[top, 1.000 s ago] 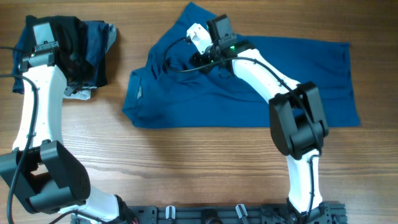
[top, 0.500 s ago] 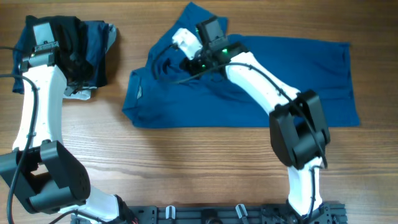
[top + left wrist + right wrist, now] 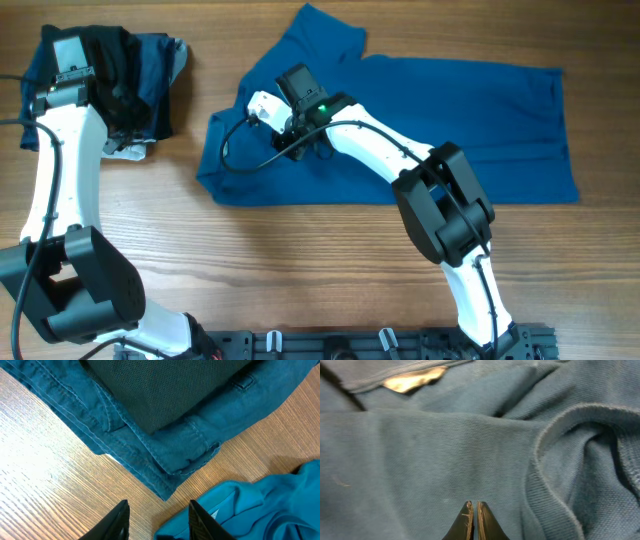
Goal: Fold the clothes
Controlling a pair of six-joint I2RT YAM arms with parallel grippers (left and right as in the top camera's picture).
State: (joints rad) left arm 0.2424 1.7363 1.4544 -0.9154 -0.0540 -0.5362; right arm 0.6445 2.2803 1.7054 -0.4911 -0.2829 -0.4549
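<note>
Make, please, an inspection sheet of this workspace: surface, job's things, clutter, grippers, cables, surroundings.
Surface: wooden table, no spill seen.
Job's things: blue polo shirt lies spread out, rumpled at its left part, fold not finished.
Clutter: pile of folded dark clothes at the far left corner.
Grippers: left gripper open, above the pile's edge; right gripper with fingers shut, tips at the shirt's cloth.
Cables: black cable loops from the right wrist over the shirt.
Surroundings: black rail along the near edge; nothing else seen.
</note>
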